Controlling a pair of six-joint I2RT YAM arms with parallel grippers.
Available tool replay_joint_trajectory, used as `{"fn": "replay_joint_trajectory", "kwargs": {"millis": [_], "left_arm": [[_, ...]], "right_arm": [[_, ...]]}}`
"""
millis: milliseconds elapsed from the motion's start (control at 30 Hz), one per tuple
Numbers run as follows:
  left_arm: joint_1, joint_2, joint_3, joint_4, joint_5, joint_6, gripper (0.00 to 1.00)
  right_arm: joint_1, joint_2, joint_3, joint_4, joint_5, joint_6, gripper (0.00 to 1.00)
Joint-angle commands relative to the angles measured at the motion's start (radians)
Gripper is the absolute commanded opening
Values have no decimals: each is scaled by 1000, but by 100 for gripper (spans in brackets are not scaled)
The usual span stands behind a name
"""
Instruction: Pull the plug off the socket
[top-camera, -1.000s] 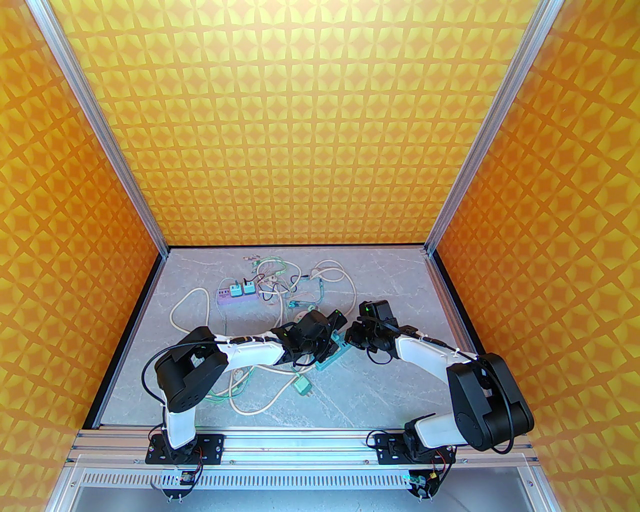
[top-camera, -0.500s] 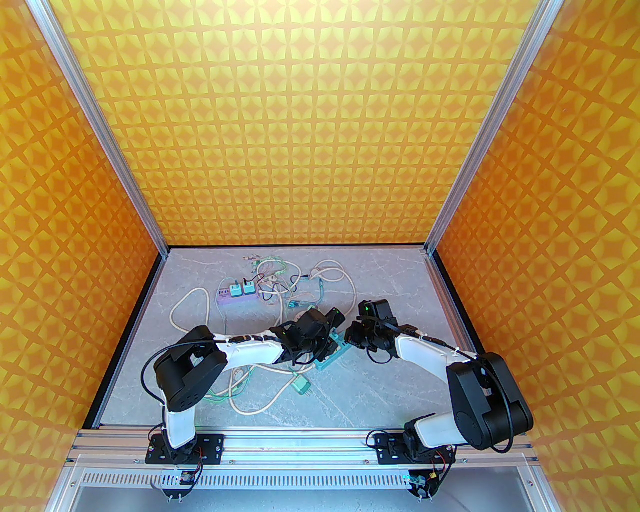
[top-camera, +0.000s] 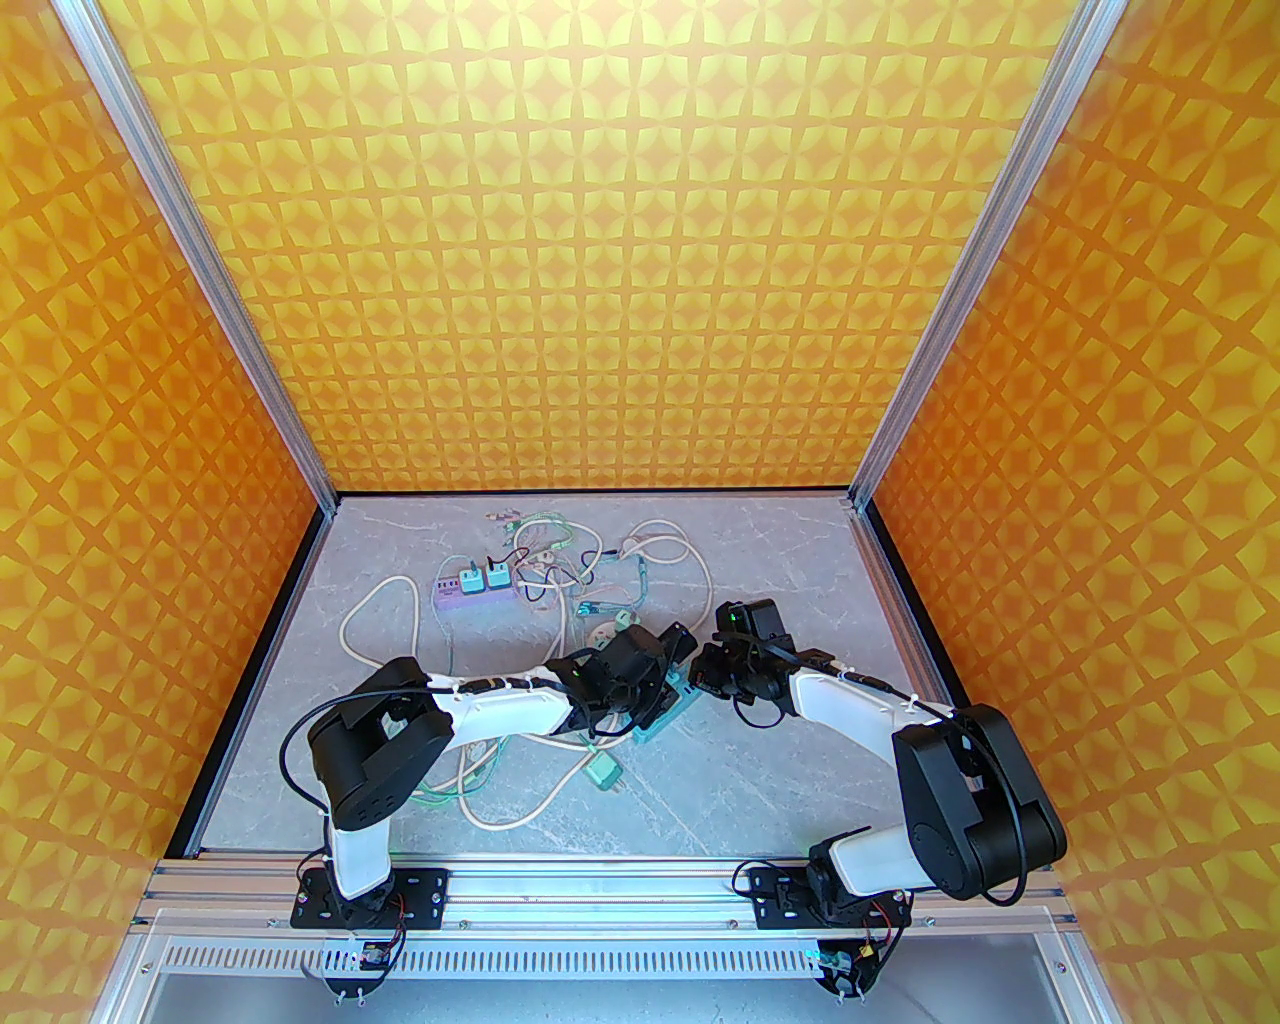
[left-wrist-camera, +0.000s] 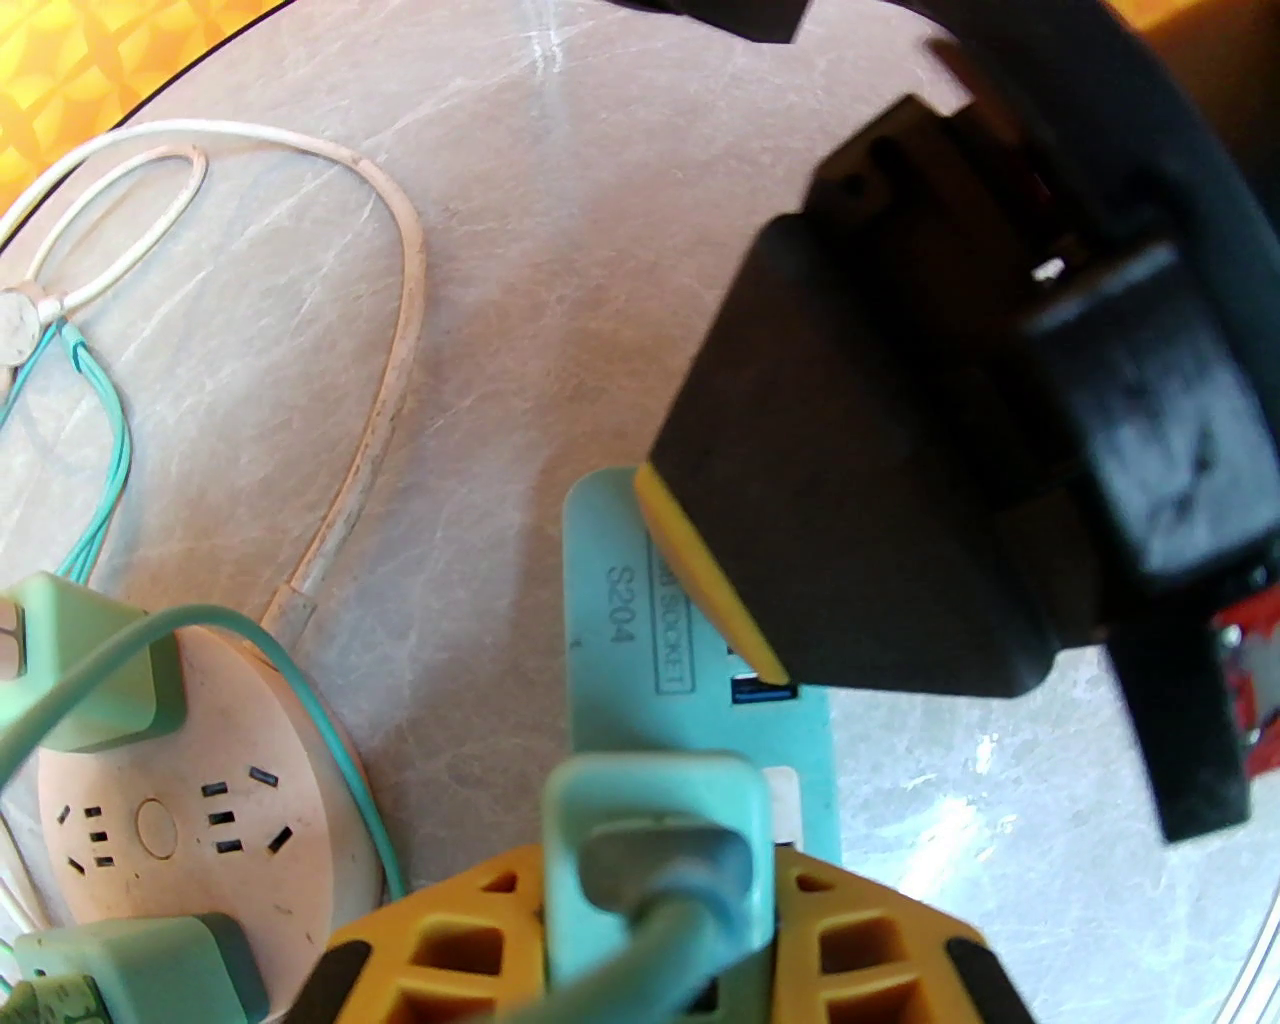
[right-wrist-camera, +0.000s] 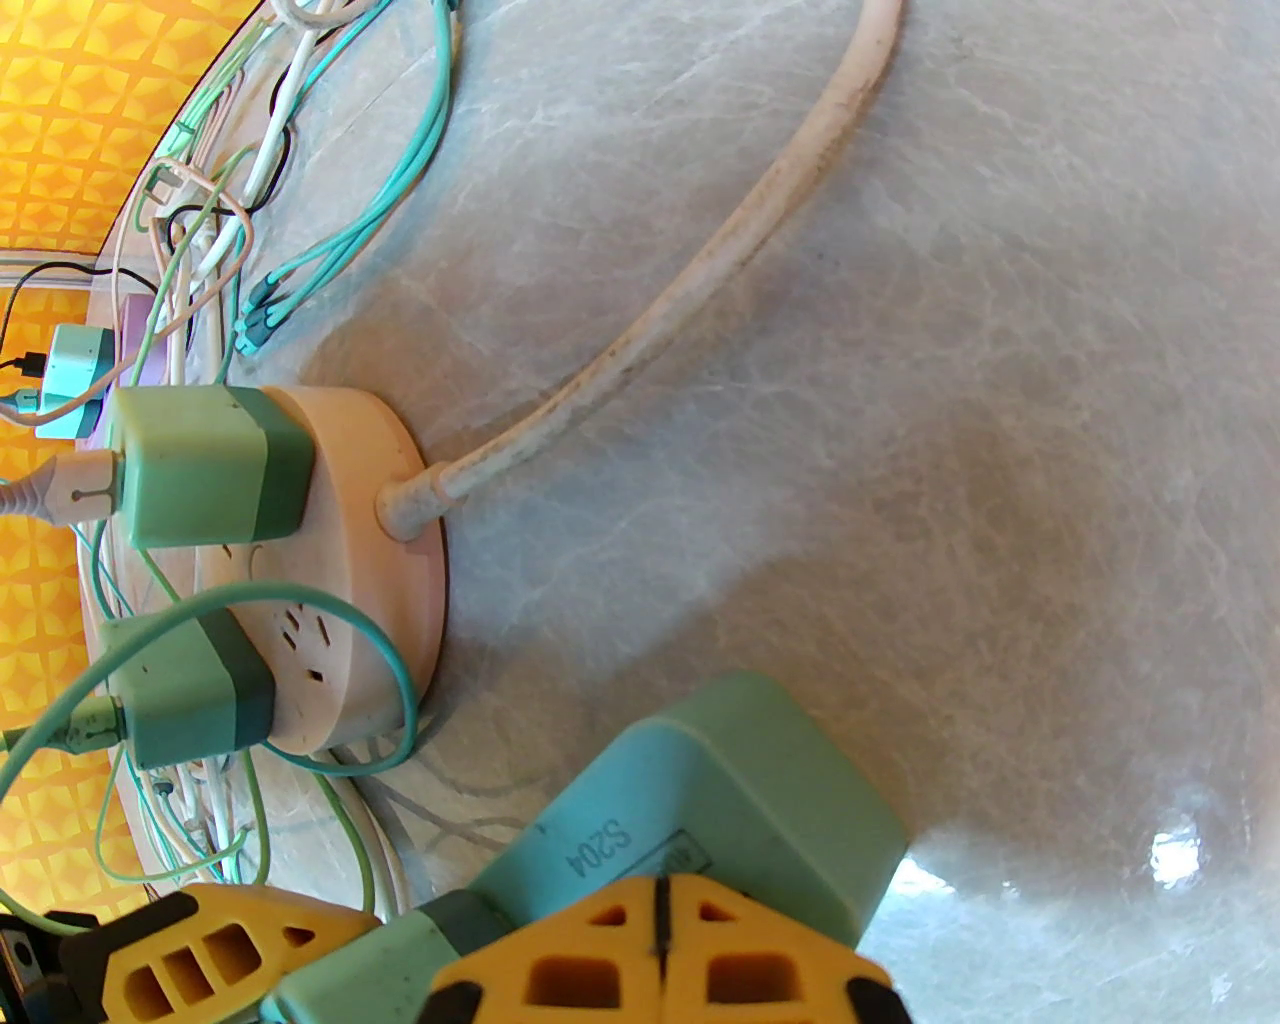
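Plug (left-wrist-camera: 640, 830), green, sits in the blue-green socket (left-wrist-camera: 605, 590) in the middle of the table (top-camera: 800, 560). The left wrist view shows the left claw (left-wrist-camera: 655, 935) squeezing it tight. The right wrist view shows the right claw (right-wrist-camera: 660, 935) pinched shut, holding nothing, resting on the socket's end.

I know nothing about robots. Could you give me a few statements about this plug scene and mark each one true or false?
1. The left tool is closed on a green plug. True.
2. The right tool is wide open. False: it is shut, with its tips on the teal power strip.
3. The round socket carries two chargers. True.
4. The walls are blue. False: the walls are patterned orange.
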Motion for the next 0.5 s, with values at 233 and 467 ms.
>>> {"fn": "replay_joint_trajectory", "kwargs": {"millis": [233,467], "left_arm": [[59,-66,19,55,116,-114,10],[62,-123,34,21,127,-116,10]], "right_arm": [[2,28,-40,-66,71,-31,0],[2,30,-37,-67,70,-35,0]]}}
